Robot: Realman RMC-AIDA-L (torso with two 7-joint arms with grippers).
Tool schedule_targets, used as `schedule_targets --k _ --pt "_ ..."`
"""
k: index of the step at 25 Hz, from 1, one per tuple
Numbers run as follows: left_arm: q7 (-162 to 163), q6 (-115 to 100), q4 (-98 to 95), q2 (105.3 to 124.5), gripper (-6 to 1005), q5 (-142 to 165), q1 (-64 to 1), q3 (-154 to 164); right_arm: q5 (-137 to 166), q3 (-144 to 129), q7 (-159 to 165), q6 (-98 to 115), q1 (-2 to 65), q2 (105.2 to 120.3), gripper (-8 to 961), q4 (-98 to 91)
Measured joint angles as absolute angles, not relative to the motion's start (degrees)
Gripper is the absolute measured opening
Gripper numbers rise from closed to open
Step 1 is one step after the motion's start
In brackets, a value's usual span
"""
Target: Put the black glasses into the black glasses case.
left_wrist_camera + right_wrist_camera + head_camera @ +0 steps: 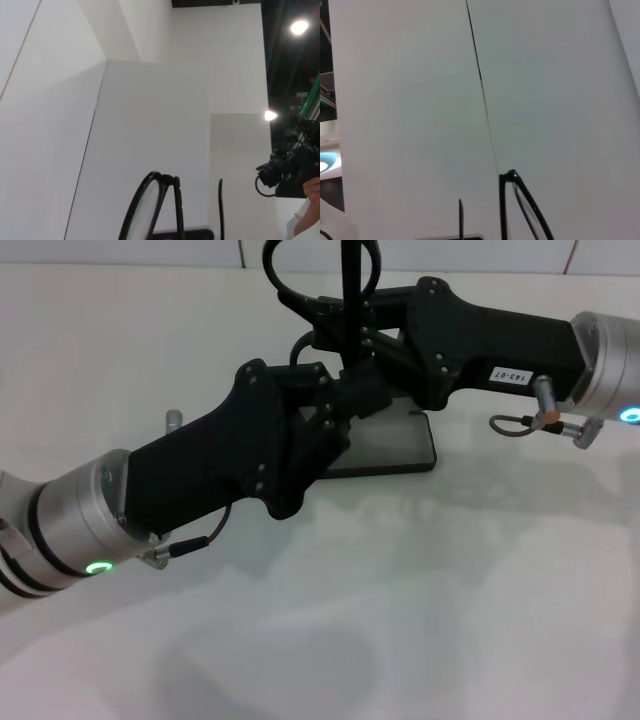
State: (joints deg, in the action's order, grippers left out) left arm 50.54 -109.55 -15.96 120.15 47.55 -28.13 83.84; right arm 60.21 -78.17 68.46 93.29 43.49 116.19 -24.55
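Observation:
The black glasses [350,285] stand upright in the air above the table's far middle, one lens loop [272,270] to the left and a temple arm running straight down. My left gripper [345,390] reaches up from the lower left and my right gripper [325,325] comes in from the right; both meet at the glasses and seem shut on them. The black glasses case [400,448] lies open just behind and under them, grey lining up, partly hidden by the arms. The glasses also show in the left wrist view [150,210] and the right wrist view [520,200].
The white table [400,620] spreads in front of the arms. A loose cable loop [520,422] hangs from the right wrist. White wall panels [150,110] stand behind the table.

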Motion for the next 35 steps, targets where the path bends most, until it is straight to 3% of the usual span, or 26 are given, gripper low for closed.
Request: schedule_targets --k 35 --pt "51.4 -109.0 -15.5 120.49 65 49.4 -30.2 84.4 59.1 -82.9 67.3 87.1 44.5 116.19 107 -24.5"
